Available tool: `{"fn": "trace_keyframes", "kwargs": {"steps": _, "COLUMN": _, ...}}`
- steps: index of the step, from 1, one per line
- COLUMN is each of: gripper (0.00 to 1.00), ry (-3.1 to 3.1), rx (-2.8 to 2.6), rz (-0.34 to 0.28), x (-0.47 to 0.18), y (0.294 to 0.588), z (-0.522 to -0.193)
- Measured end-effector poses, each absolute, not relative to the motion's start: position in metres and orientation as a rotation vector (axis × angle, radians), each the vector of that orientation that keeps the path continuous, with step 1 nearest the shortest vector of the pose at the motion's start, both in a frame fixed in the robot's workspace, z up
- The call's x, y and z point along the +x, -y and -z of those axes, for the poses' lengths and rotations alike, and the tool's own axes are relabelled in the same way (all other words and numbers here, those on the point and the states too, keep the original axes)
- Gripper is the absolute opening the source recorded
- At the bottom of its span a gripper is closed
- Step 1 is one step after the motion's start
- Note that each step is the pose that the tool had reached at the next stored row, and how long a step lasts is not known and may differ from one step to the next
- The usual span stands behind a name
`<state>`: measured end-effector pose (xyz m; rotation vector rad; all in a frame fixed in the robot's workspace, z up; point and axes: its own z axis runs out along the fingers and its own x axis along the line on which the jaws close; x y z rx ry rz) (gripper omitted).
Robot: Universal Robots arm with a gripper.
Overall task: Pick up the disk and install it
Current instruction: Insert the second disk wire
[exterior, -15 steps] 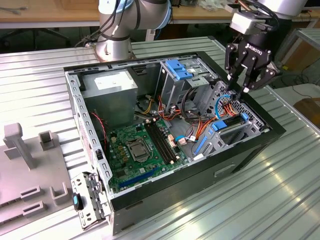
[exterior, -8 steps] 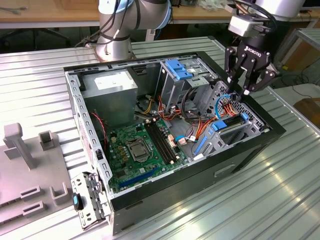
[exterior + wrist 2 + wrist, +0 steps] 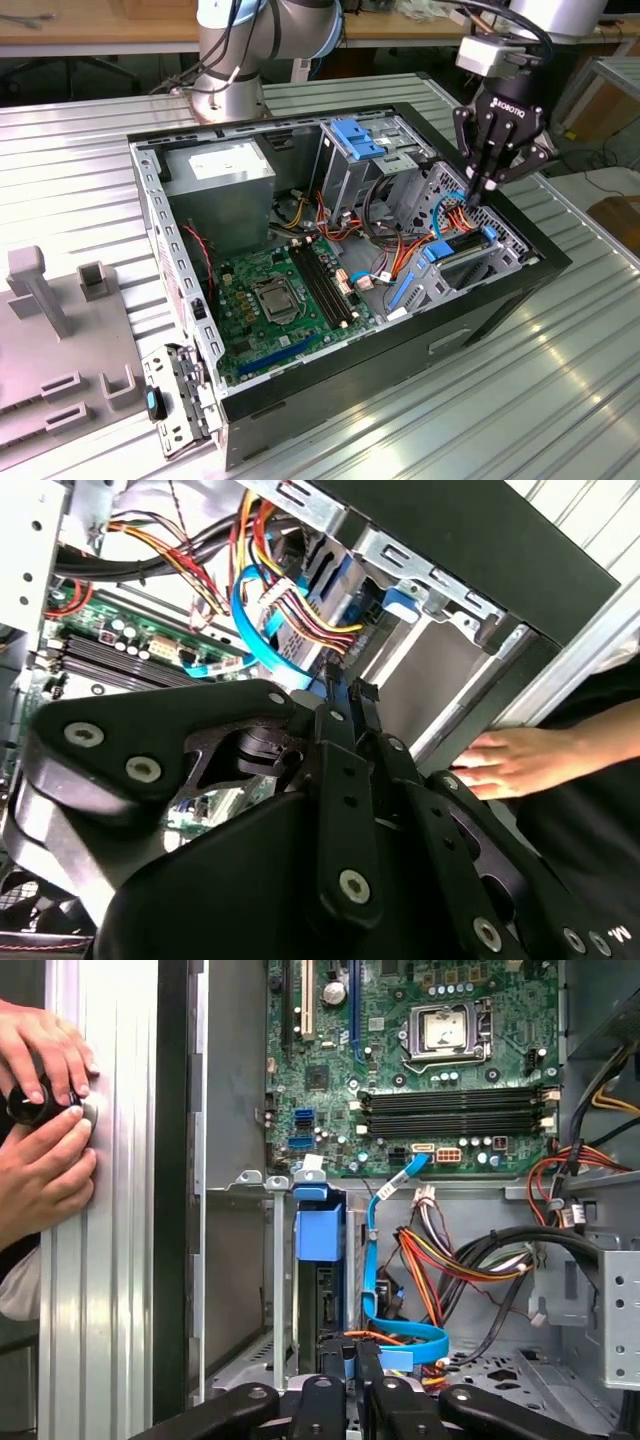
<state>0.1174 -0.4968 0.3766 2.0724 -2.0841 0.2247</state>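
While the open PC case lies on the ribbed metal bench in the exterior view, the pincer hangs over the drive cage at the case's corner toward the exterior view's right. The disk already sits in that cage, blue carrier showing. Second wrist view: pincer looks clenched, fingertips pressed together near the blue cable; a hand rests beside the case. First wrist view: pincer right above the disk, slotted upright; two hands grip a knob on the bench.
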Motion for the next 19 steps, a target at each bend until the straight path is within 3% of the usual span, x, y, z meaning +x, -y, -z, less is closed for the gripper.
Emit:
{"fn": "trace_keyframes", "kwargs": {"steps": 7, "gripper": 0.17, "ry": 2.08, "rx": 2.067, "rz": -0.24, "x": 0.117, "y": 0.504, "z": -0.371}}
{"fn": "trace_keyframes", "kwargs": {"steps": 12, "gripper": 0.17, "ry": 2.131, "rx": 2.12, "rz": -0.145, "x": 0.111, "y": 0.517, "z": -0.368}}
{"fn": "trace_keyframes", "kwargs": {"steps": 19, "gripper": 0.17, "ry": 2.146, "rx": 2.136, "rz": -0.131, "x": 0.11, "y": 0.533, "z": -0.362}}
